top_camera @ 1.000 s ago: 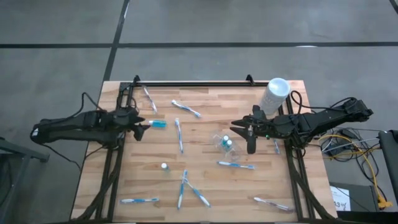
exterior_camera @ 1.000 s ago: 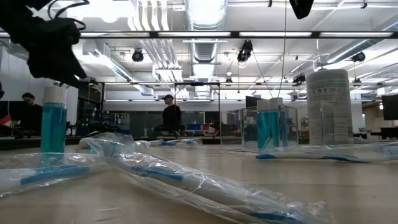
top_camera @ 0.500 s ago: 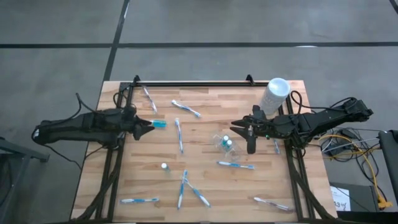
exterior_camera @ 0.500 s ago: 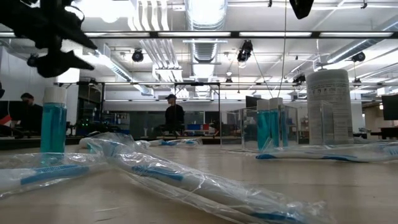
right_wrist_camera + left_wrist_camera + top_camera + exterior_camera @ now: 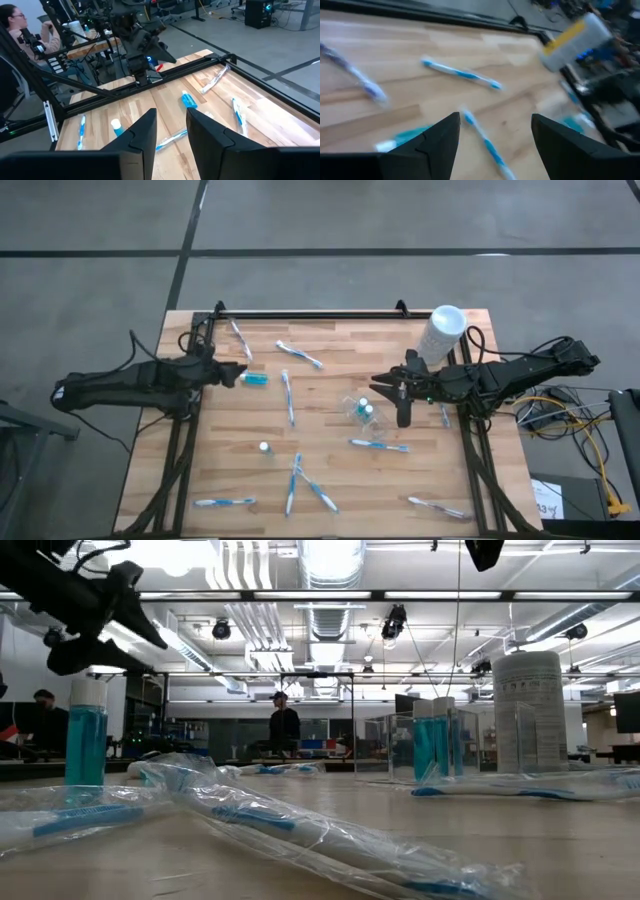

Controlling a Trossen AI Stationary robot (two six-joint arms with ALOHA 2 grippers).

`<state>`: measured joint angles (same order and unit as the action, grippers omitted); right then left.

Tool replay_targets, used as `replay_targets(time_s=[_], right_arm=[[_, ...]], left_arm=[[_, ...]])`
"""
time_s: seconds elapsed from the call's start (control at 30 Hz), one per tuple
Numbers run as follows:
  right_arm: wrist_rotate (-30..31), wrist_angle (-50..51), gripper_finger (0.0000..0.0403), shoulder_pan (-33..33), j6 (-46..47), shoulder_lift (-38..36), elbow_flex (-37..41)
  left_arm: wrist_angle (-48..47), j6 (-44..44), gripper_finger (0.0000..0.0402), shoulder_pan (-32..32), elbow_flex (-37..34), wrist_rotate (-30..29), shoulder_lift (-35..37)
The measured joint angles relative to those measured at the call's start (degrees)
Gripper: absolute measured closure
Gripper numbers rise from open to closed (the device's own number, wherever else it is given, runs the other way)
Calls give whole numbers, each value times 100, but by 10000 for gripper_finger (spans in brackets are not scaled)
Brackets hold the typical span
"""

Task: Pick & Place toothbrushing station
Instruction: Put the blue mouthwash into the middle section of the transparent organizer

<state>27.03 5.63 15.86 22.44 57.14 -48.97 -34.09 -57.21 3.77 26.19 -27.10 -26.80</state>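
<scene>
While the left pincer (image 5: 495,116) hangs spread wide and empty over the left side of the table (image 5: 330,330), note that its tips sit just beside the lying tube (image 5: 256,379), not touching it. My read: it is lined up there to take that tube next.

The right pincer (image 5: 170,114) hovers over the right-centre of the table, next to the clear box (image 5: 358,408). Its fingers show a narrow gap with nothing between them, so it is holding nothing. It looks parked there to steady or load the box, but that is a guess.

The box sits mid-right on the table with two white-capped tubes showing inside it, so it reads as the drop point for the kit. Everything else lies loose and scattered, likely waiting to be picked.

Counts from the high view:
- Toothbrushes (image 5: 288,395): about nine, all flat on the table. Two cross near the front centre, and one is partly hidden by the right arm, so treat that one as unsure.
- Tubes: four, namely the lying one, one standing tube (image 5: 264,448), and two in the box.
- Box: one.
- Tall white cylinder (image 5: 443,330): one, at the back right corner, not part of the set.
</scene>
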Motion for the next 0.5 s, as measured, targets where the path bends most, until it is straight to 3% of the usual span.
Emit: replay_targets(time_s=[0.5], right_arm=[[2,0,301,0,-1,1,1]], left_arm=[[6,72,152,-2,-122,14,-169]])
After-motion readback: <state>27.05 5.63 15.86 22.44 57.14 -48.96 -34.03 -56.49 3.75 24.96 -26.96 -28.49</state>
